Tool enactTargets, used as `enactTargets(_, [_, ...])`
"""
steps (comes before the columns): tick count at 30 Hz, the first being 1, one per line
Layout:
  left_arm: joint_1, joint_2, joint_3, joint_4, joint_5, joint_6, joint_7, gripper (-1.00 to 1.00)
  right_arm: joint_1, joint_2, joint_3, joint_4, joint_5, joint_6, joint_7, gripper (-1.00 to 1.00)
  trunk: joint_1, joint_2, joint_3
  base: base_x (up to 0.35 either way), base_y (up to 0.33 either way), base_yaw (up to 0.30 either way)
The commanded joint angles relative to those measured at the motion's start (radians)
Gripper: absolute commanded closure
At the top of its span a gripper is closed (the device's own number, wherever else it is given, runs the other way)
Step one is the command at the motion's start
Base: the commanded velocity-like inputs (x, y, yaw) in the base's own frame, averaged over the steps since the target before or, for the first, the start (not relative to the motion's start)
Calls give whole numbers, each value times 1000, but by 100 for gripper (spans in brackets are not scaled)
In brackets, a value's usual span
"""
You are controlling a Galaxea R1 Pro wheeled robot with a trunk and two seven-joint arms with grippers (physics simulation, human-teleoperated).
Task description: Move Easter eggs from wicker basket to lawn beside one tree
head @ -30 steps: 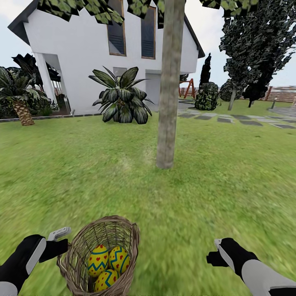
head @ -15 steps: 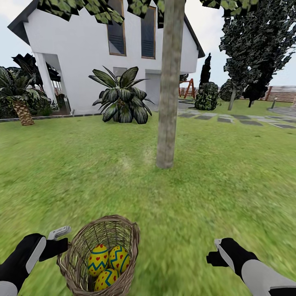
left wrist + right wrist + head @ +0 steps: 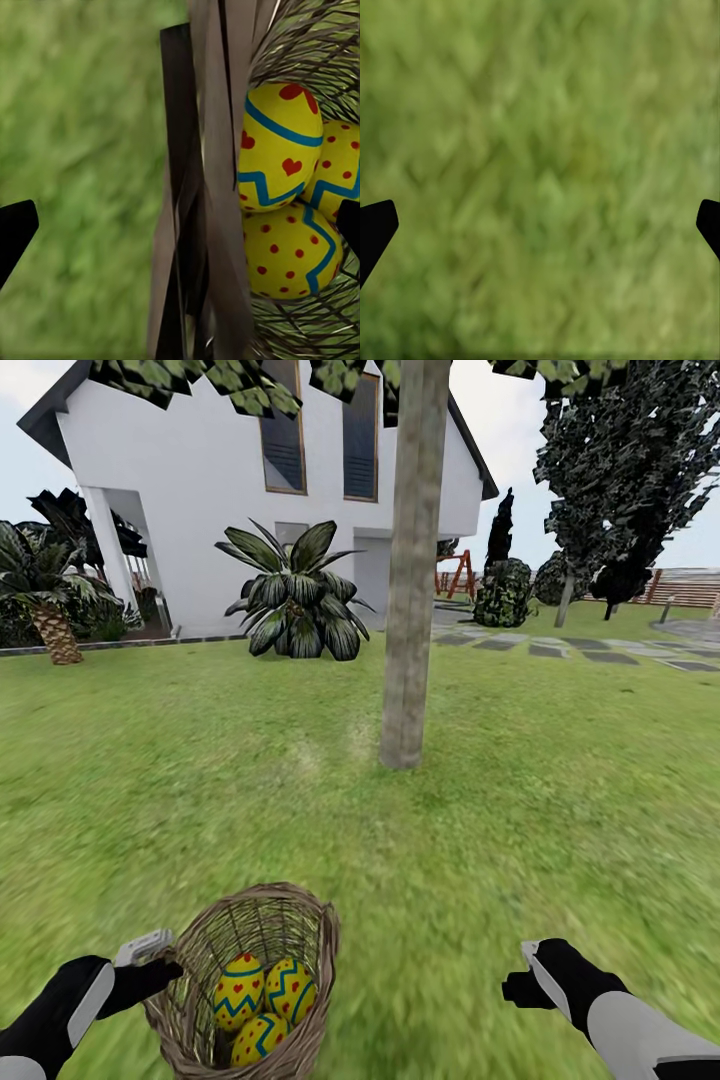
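The wicker basket (image 3: 200,960) stands on the lawn (image 3: 560,810) right in front of me, with three yellow Easter eggs (image 3: 262,1000) painted in blue and red inside it. My left gripper (image 3: 158,960) is open at the basket's left rim. In the left wrist view that gripper (image 3: 180,229) straddles the basket's rim (image 3: 221,180), with the eggs (image 3: 279,142) just inside the rim. My right gripper (image 3: 522,972) hangs open over bare grass to the basket's right, its fingertips (image 3: 375,229) wide apart. The tree (image 3: 405,660) rises a few steps beyond the basket.
A white house (image 3: 180,480) stands behind the lawn, with a palm-like plant (image 3: 295,595) before it and a short palm (image 3: 45,595) at the far left. Dark conifers (image 3: 620,480), stepping stones (image 3: 580,650) and a fence (image 3: 690,588) lie to the right.
My left arm has dropped and shifted slightly right, bringing its gripper closer against the basket's left rim. The right arm, basket and eggs have stayed put.
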Motion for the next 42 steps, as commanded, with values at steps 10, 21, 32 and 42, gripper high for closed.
enactTargets(10, [-1,-21,1,-1,-7,5,1,-100,0,0,8,-2,-4,6,1,-100,-16,28,7,0,0,0])
enactTargets(21, [-1,-22,29,0,-4,12,-2,-100,0,16,9,9,-4,-3,1,-100,-58,105,36,-5,0,0])
enactTargets(32, [-1,-22,29,0,-4,12,-2,-100,0,16,8,10,-4,-21,1,-100,-100,182,65,0,0,0])
enactTargets(42, [-1,-23,29,1,-4,11,0,-100,0,16,9,10,-4,-21,1,-100,-138,252,91,0,0,0])
